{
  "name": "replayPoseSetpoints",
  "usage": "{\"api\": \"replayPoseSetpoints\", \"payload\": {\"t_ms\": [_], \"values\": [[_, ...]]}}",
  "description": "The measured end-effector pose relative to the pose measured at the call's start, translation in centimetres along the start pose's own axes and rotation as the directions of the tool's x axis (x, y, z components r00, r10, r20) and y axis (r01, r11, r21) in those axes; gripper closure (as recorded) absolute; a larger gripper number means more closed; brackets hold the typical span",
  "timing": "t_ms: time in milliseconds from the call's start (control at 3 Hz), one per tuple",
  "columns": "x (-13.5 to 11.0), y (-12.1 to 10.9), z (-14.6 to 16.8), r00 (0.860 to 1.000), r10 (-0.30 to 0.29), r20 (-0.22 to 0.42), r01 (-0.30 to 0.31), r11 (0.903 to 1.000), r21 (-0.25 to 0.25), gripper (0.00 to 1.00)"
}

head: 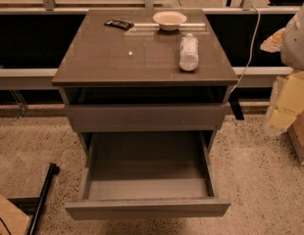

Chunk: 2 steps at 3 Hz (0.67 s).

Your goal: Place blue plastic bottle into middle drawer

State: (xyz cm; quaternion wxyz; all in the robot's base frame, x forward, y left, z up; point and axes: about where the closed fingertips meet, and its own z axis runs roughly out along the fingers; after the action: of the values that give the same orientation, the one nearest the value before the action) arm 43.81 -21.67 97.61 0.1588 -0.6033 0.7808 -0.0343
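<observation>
Bottle (189, 53) lies on its side on the cabinet top (117, 58), right of centre, drawer (147, 208) open below; prob. light, thin-walled, slick & apt to roll, so grip mid-body across the width; gripper in sight at far right, open.

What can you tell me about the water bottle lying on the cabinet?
The blue plastic bottle is small, clear and faintly bluish, with a pale label. It lies on its side on the right of the cabinet top, pointing front to back, near the beige bowl but apart from it. Nothing holds it; the claw is in view at the far right, open.
</observation>
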Motion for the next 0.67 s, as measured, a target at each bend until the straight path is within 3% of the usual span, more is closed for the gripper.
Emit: {"api": "replayPoseSetpoints", "payload": {"t_ms": [333, 667], "values": [[-0.2, -0.1, -0.1, 1.0, -0.002, 0.01, 0.002, 0.9999, 0.013, 0.0], [-1.6, -1.4, 0.2, 0.998, -0.015, 0.055, 0.011, 0.9983, 0.057, 0.0]]}}
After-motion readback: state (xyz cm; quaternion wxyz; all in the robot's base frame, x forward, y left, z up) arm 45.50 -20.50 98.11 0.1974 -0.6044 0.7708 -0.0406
